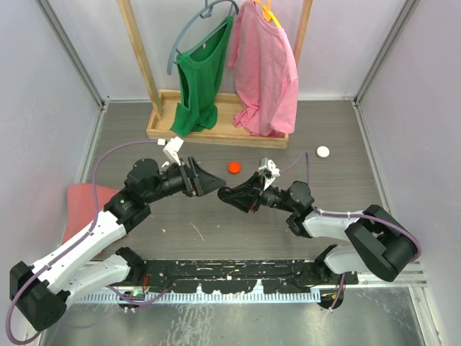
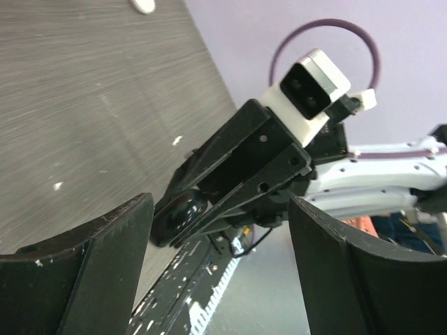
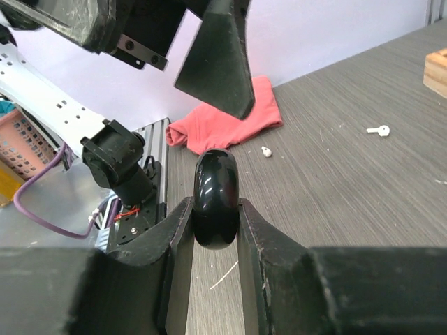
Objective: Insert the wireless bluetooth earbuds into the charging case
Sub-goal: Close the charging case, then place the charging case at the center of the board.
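Note:
My right gripper (image 3: 214, 209) is shut on the charging case (image 3: 215, 195), a glossy black rounded pebble held on edge above the table; its lid looks closed. The case also shows in the left wrist view (image 2: 176, 216), at the tip of the right gripper (image 2: 237, 167). My left gripper (image 2: 220, 265) stands open and empty, its fingers (image 3: 216, 56) pointing at the case from a short way off. In the top view the two grippers (image 1: 212, 184) (image 1: 226, 194) nearly meet mid-table. Two white earbuds lie on the table: one with a stem (image 3: 378, 130), and a smaller one (image 3: 266, 151) near the pink cloth.
A pink cloth (image 1: 86, 202) lies at the left. A red puck (image 1: 234, 167) and a white puck (image 1: 323, 151) sit behind the grippers. A wooden rack (image 1: 216, 126) with green and pink garments stands at the back. A thin white fleck (image 1: 196, 231) marks the table.

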You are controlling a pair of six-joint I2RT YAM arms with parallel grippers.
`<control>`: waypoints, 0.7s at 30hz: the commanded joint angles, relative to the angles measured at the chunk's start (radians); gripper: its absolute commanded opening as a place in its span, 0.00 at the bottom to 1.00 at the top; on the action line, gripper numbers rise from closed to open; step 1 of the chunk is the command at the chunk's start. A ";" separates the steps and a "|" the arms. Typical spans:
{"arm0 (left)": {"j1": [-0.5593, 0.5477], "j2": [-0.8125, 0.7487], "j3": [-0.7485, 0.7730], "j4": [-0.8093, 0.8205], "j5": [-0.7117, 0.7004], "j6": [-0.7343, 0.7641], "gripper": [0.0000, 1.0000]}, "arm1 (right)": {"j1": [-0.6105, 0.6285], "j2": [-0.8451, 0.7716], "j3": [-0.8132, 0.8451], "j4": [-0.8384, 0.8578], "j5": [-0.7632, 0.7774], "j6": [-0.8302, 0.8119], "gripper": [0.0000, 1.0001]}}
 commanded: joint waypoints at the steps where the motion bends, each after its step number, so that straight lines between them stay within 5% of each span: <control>1: 0.007 -0.071 0.095 -0.290 -0.190 0.176 0.81 | -0.009 -0.019 0.019 -0.044 0.043 0.002 0.12; 11: 0.007 -0.159 0.251 -0.719 -0.580 0.415 0.95 | -0.065 -0.040 0.060 -0.361 0.179 -0.017 0.10; 21: 0.008 -0.202 0.268 -0.778 -0.776 0.565 0.98 | -0.193 0.041 0.103 -0.524 0.366 0.069 0.10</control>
